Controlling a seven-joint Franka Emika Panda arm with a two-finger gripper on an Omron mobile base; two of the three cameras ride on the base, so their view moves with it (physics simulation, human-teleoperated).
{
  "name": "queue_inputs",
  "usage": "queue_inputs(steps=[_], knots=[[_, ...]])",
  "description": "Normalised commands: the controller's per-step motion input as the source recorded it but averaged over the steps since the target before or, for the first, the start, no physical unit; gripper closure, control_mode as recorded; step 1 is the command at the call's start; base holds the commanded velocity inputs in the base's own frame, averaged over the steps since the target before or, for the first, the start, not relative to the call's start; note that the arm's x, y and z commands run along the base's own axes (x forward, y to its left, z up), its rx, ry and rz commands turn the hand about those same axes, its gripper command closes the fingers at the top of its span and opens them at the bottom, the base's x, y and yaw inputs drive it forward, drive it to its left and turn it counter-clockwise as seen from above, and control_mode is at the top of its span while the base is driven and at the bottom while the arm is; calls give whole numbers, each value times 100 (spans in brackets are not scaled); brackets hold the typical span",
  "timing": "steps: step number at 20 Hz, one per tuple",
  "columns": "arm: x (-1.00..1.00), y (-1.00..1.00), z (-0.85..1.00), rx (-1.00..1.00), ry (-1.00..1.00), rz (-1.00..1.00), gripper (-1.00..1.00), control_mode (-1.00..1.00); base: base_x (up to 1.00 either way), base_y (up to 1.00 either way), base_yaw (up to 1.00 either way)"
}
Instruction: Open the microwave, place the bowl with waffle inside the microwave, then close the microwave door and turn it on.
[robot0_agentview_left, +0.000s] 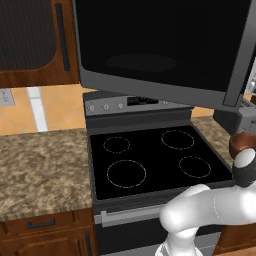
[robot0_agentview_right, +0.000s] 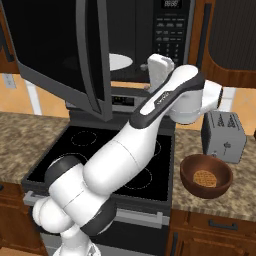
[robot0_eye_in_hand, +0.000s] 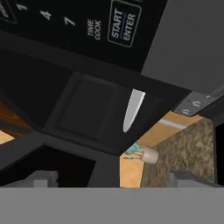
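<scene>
step: microwave door (robot0_agentview_right: 60, 55) swung open, bowl pickup next | claw (robot0_eye_in_hand: 112, 186): released, empty, up by microwave (robot0_agentview_right: 150, 35) | bowl with waffle (robot0_agentview_right: 206, 176): bench front edge, beside toaster (robot0_agentview_right: 223, 136) | next: lower onto bowl rim

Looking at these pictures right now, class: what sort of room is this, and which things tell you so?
A home kitchen, rendered: an over-range microwave with its door swung open above a black cooktop, and a toaster on the granite counter.

even flat rendered light, dim microwave interior, soft coarse detail, no glare
</scene>
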Motion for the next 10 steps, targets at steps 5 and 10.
queue_inputs(steps=[5, 10], knots=[[-29, 63, 0, 1, 9, 8, -100, -100, 0, 0, 0], [-84, 68, 3, 0, 0, 17, -100, -100, 0, 0, 0]])
